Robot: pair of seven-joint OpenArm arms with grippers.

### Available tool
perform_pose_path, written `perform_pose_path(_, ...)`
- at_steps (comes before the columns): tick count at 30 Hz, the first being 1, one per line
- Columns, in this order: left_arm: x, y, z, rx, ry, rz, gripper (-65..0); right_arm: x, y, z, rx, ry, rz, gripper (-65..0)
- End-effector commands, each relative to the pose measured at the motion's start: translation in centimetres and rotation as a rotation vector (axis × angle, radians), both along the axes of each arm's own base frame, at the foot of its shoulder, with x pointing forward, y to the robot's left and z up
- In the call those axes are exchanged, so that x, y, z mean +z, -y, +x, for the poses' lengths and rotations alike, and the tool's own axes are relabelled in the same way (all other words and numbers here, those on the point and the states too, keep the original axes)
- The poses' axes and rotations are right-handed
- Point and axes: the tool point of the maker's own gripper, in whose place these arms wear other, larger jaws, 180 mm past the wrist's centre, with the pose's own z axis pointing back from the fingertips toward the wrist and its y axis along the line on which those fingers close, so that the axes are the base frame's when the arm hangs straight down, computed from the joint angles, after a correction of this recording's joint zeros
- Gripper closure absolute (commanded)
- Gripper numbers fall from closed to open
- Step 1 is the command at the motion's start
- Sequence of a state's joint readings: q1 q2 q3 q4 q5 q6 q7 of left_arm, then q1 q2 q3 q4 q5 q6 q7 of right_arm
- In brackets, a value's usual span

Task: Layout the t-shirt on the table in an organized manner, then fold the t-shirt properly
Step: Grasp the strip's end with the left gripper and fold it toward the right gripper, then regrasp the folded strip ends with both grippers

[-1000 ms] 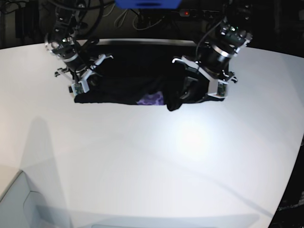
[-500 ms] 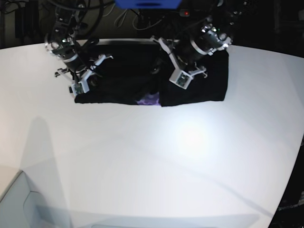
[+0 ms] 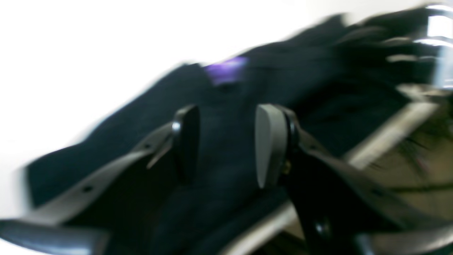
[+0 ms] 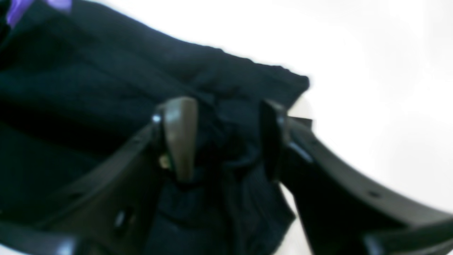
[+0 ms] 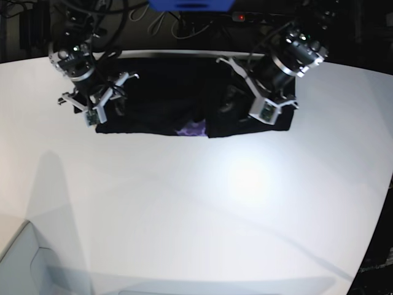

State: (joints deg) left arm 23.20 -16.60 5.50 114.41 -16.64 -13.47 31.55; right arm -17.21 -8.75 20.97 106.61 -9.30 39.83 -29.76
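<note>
Both pincers stand over the black t-shirt (image 5: 184, 101) in the base view. We see the shirt lying as a folded dark strip at the far edge of the white bench (image 5: 196, 209), with a small purple print (image 5: 193, 129) showing at its near edge. Our right pincer (image 5: 98, 110) is at the end of the strip on this view's left side, and our left pincer (image 5: 261, 110) is over the end on this view's right side. From this view we cannot tell how wide the jaws stand.

In the left wrist view the picture is blurred. The left pincer (image 3: 226, 141) has its two fingers (image 3: 269, 145) apart, with a clear gap between them. Only the black cloth of the t-shirt (image 3: 226, 106) shows in that gap, lying below, and neither finger seems to pinch it, so we call this pincer open and holding nothing. The purple print (image 3: 224, 69) is ahead of the fingertips, and the white bench (image 3: 88, 53) lies beyond the shirt.

In the right wrist view the right pincer (image 4: 226, 138) also has its fingers (image 4: 180, 134) spread. A bunched ridge of the t-shirt (image 4: 106, 88) rises between them, but whether the fingers touch it we cannot tell. The shirt's edge ends just beyond the fingertips on the white bench (image 4: 371, 88), and a bit of the purple print (image 4: 21, 7) shows in the top corner.
</note>
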Motion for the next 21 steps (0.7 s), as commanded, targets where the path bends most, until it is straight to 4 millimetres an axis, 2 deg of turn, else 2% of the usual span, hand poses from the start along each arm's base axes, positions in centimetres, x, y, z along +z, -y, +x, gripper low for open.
perform_pose_path(1, 0.6, -1.4, 0.6, 0.038, 0.026, 0.002, -25.4, 1.4, 0.0, 0.5, 0.0, 0.052, 0.003, -35.5)
perform_pose_path(6, 0.1, -8.5, 2.3, 0.216, 0.034, 0.084, -25.6, 1.2, 0.9, -0.5, -0.024, 0.034, -0.012, -44.3)
perform_pose_path(10, -2.1, -11.9, 2.8, 0.299, -0.015, 0.117, -25.6, 0.4, 3.6, -1.2, -0.099, 0.009, -0.028, -45.1)
perform_pose_path(12, -3.5, -12.6, 3.0, 0.318, -0.049, 0.12, -25.6, 0.0, 4.5, -0.8, -0.131, 0.007, -0.022, -45.1)
perform_pose_path(15, -5.0, -12.6, 3.0, 0.345, -0.086, 0.099, -25.5, -2.1, 5.2, -1.3, -0.168, -0.044, 0.007, -45.1)
perform_pose_path(19, -5.5, -12.1, 3.3, 0.362, -0.098, 0.072, -25.5, -3.6, 5.0, -1.7, -0.175, -0.083, 0.035, -45.1)
perform_pose_path(21, -5.9, -11.8, 3.1, 0.358, -0.11, 0.068, -25.5, -3.8, 5.0, -1.8, -0.175, -0.088, 0.037, -45.1)
